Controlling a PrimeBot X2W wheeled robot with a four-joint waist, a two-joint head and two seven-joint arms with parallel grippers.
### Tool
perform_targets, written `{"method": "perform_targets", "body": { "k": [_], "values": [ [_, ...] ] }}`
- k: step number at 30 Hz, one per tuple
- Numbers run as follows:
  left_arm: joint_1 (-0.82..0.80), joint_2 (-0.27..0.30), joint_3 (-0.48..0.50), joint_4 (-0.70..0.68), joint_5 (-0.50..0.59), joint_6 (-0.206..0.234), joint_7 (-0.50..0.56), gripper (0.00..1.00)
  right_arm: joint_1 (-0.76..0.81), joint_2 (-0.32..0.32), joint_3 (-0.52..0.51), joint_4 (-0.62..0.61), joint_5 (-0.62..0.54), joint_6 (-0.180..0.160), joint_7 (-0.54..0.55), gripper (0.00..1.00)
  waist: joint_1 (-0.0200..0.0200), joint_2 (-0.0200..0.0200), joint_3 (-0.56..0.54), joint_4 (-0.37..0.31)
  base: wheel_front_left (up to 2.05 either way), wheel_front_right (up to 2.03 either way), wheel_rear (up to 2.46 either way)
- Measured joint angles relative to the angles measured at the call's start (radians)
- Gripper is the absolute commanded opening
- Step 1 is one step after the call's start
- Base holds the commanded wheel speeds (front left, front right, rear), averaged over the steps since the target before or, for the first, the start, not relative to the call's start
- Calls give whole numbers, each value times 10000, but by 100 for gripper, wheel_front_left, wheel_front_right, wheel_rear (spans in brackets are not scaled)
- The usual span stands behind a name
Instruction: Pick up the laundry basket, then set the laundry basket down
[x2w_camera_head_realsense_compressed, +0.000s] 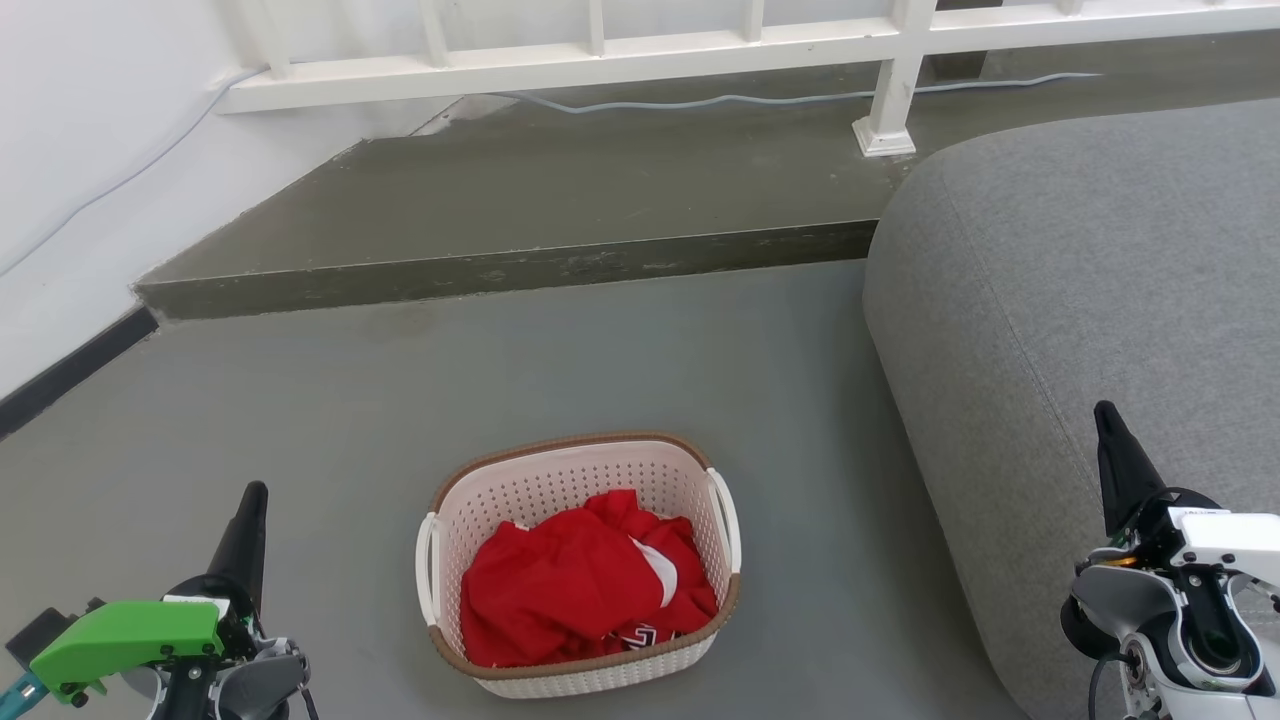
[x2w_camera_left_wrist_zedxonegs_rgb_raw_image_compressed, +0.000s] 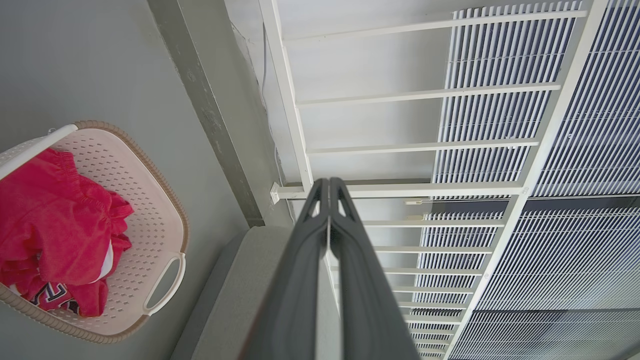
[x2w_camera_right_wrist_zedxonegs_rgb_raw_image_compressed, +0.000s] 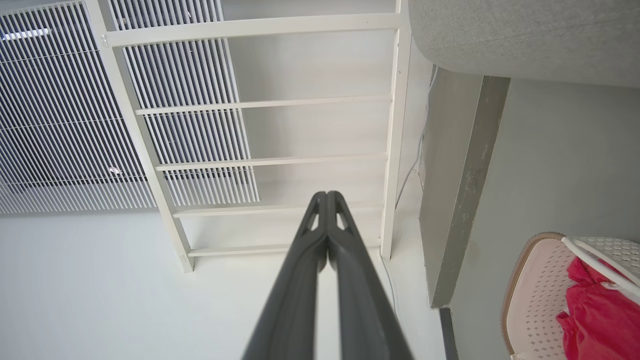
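Two dark grippers flank the laundry basket (x2w_camera_head_realsense_compressed: 560, 490), which sits upright on the grey floor (x2w_camera_head_realsense_compressed: 600, 340) at the lower centre of the head view. The left gripper (x2w_camera_head_realsense_compressed: 252, 495) hangs at the lower left and the right gripper (x2w_camera_head_realsense_compressed: 1105, 415) at the lower right. Each has its long fingers pressed together on nothing and stands well apart from the basket.

The scene fits two stages equally: a basket waiting to be lifted, or one already lifted and put back on the floor. These pictures do not settle which, so no next move can be named with confidence. Any two-armed hold would likely go through the side handles, one (x2w_camera_head_realsense_compressed: 427, 565) on the frame-left wall and one (x2w_camera_head_realsense_compressed: 727, 520) on the frame-right wall, each facing a gripper.

The basket is a rounded rectangle of cream-white plastic, its walls pierced with rows of small slots and its edge capped by a brown woven-look rim. The handles are thin white loops, smooth and rigid in appearance. A crumpled red garment (x2w_camera_head_realsense_compressed: 560, 590) with white and dark markings fills the bottom, soft and probably light.

At the right of the frame bulges a grey, coarse-weave cushion (x2w_camera_head_realsense_compressed: 1080, 300), rounded at its corner. A raised concrete step (x2w_camera_head_realsense_compressed: 520, 200) crosses the upper half, with a white railing (x2w_camera_head_realsense_compressed: 600, 55) along the top.
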Motion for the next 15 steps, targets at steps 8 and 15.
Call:
{"method": "perform_targets", "body": {
  "k": [8,15],
  "values": [
    [0,0,-2,0,0,0,0,0,0,2,-6,-6,0,0,6,0,0,0,0,0,0,0,0],
    [0,0,-4,-2,0,0,-2,0,-1,8,-10,-10,0,0,50,0,0,0,1,0,0,0,0]
  ]
}}
